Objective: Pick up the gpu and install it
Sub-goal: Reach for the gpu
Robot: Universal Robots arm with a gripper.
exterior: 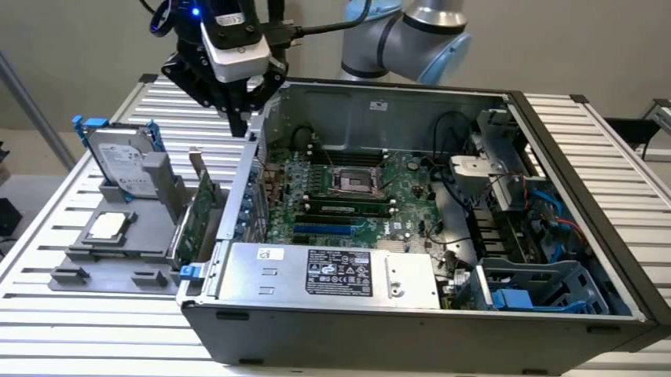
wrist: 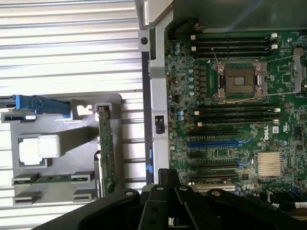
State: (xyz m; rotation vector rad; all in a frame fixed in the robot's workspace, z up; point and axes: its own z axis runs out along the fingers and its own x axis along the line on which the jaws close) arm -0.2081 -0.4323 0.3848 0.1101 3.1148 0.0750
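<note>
Progress stands at the very start. The gpu [exterior: 199, 214], a thin green circuit card with a silver metal end bracket, stands on its long edge in a slot of the grey plastic holder tray [exterior: 105, 271]. It is outside the open dark-grey computer case [exterior: 419, 345], just beside the case wall on the exterior view's left. It has not yet been lifted or seated. The long expansion slots on the green motherboard [exterior: 357, 173] (the blue slot [exterior: 325, 232] among them) lie bare, so I judge that both the pick and the install remain to be done.

The black gripper [exterior: 240, 126] hangs over the top edge of that same case wall, toward its far end. It is higher than the card and apart from it. The card lies below the gripper and nearer the exterior camera, on the outer side of the wall. Nothing shows in the gripper's grasp; it is closed.

The silver hard drive with blue rails [exterior: 118, 161] stands at the tray's far end. The small square silver CPU chip [exterior: 108, 226] lies flat, on the side of the card away from the case. The tray rests on the slatted metal table [exterior: 63, 330].
</note>
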